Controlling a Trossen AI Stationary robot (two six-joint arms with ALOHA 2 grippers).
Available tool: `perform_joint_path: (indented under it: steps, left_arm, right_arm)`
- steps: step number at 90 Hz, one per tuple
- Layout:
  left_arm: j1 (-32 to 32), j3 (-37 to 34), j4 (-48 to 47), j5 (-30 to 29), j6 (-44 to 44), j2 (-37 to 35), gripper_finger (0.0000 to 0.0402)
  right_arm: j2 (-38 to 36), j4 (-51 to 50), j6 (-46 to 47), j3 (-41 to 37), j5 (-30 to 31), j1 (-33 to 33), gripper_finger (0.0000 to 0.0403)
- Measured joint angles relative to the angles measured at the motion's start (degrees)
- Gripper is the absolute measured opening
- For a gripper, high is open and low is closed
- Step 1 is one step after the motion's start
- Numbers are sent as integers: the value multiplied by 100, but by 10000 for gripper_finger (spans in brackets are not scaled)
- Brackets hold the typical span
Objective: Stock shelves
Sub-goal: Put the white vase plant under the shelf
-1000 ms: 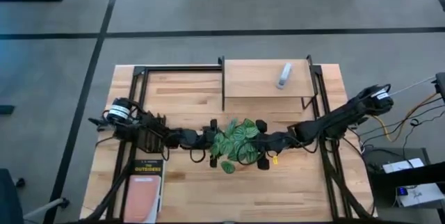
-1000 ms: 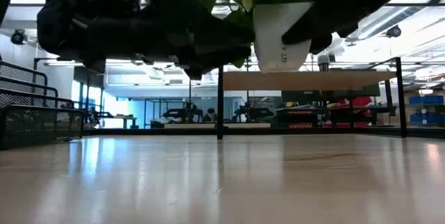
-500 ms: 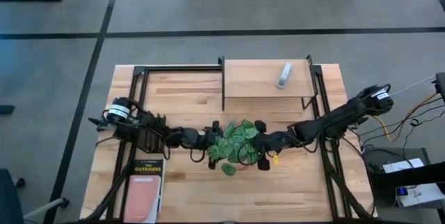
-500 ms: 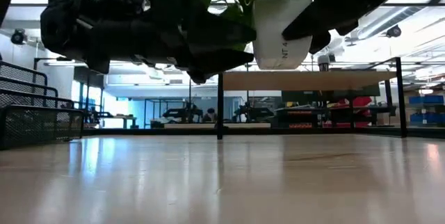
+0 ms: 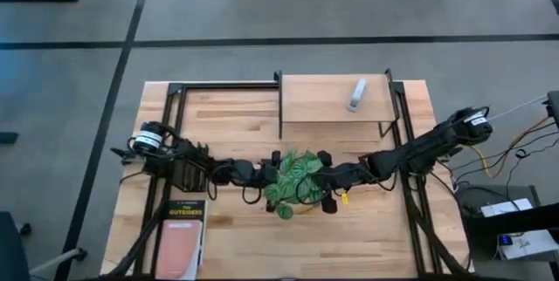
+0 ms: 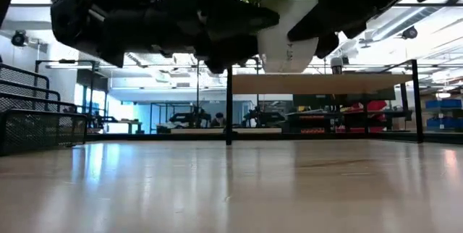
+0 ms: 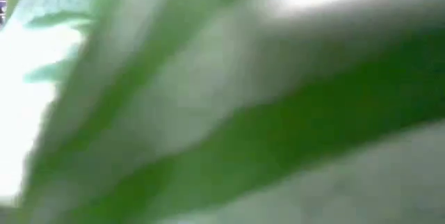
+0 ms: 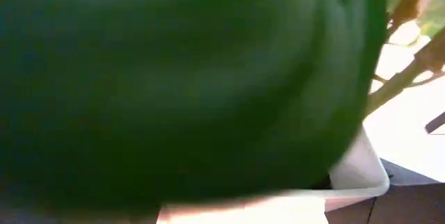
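- The butcher-block tabletop (image 5: 244,237) carries everything.
- The riser shelf (image 5: 332,99), a light wood board on thin black legs, stands at the table's far edge, bearing 1 small grey bottle (image 5: 356,94).
- A potted plant (image 5: 295,176) in a white pot (image 6: 288,41) hangs clear of the tabletop, near the shelf's front.
- The left gripper (image 5: 266,176) and right gripper (image 5: 325,179) flank the plant; I cannot tell how either pincer's fingers stand.
- A book (image 5: 180,237) lies at the near left.

Setting: large open lab or workshop hall. Evidence: grey concrete floor (image 5: 262,10) with dark seams; butcher-block worktable (image 5: 236,229) in black framing; loose cabling (image 5: 515,154) at one side; ceiling light strips, further workbenches (image 6: 181,126) and stored equipment in the background.
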Motion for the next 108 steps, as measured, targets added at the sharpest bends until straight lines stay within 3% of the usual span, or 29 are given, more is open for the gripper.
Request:
perform_joint_path:
  steps: [26,52,65,108]
  left_arm:
    - [0,429,-942,-23,1,-7,311]
    - [2,437,-974,-158,-25,-7,306]
    - [2,437,-970,-176,-27,-7,272]
    - [-87,437,-1027,-261,-5,0,272]
  right_arm:
    - [13,-23,-47,-13,1,2,269]
    - [28,-36,-25,-13,7,2,273]
    - [28,-38,-47,-13,12,2,297]
    - [-82,-501,381,3,1,2,306]
